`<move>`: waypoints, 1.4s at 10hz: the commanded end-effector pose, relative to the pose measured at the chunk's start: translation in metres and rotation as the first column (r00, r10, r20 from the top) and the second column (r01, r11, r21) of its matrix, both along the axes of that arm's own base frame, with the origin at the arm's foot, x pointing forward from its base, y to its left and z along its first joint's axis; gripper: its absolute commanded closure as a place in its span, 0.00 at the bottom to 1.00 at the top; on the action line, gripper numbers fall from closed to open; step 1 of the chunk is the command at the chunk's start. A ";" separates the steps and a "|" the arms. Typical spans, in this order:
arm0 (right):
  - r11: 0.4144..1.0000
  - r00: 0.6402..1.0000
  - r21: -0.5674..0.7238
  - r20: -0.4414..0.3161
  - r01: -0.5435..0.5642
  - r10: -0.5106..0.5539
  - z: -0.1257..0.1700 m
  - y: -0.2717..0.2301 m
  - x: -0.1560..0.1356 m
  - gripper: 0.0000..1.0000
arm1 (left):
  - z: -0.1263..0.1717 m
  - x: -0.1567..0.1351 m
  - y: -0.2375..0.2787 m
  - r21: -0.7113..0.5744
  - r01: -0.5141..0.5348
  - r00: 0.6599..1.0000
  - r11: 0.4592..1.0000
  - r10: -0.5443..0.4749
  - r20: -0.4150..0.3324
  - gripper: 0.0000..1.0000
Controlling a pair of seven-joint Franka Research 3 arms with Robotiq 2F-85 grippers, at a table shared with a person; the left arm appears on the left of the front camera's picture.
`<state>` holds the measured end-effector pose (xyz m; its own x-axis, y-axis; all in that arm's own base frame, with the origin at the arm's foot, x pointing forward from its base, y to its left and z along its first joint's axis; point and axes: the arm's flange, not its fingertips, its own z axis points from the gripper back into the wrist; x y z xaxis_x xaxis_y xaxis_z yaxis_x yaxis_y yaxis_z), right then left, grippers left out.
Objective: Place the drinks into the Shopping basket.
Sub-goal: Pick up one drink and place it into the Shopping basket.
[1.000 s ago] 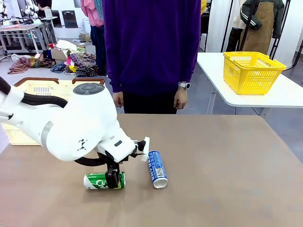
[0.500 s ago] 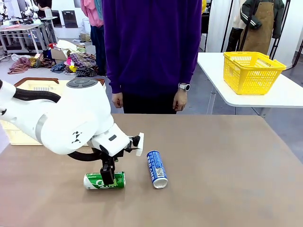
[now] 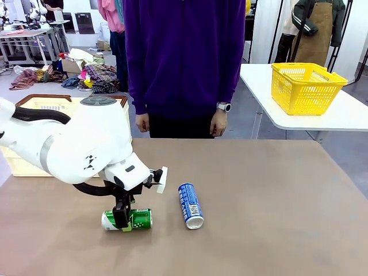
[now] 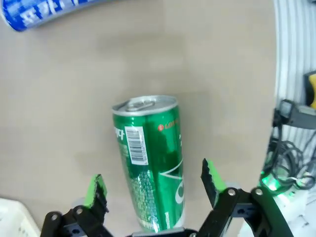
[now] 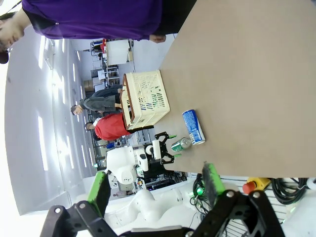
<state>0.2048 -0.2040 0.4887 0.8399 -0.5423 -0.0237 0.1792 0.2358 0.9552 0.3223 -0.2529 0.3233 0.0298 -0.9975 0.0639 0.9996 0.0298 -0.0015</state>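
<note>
A green can (image 3: pixel 135 219) lies on its side on the brown table, and a blue can (image 3: pixel 190 205) lies just to its right. My left gripper (image 3: pixel 122 222) is down over the green can, open, with a finger on each side of it. In the left wrist view the green can (image 4: pixel 150 163) runs between the green-padded fingertips (image 4: pixel 212 175), and the blue can (image 4: pixel 44 12) shows at the top left. The cream Shopping basket (image 3: pixel 54 99) stands at the table's far left, behind my left arm. My right gripper (image 5: pixel 156 186) is open, holds nothing, and is far from the cans (image 5: pixel 193 127).
A person in a purple top (image 3: pixel 184 57) stands at the far edge, hands (image 3: pixel 219 122) down at their sides. A yellow mesh basket (image 3: pixel 305 86) sits on a white side table at the right. The table's right half is bare.
My left arm has shifted left, moving the open gripper along the green can toward its left end. Neither can has moved.
</note>
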 end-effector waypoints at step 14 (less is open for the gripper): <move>1.000 1.000 0.024 0.008 0.006 -0.006 0.005 0.000 0.002 0.00 | -0.034 -0.020 0.011 -0.066 0.052 0.999 0.996 -0.052 -0.003 1.00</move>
<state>0.2048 -0.2040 0.4887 0.8399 -0.5423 -0.0238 0.1792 0.2357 0.9552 0.3296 -0.2615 0.2892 -0.0321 -0.9916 0.1251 0.9986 -0.0371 -0.0377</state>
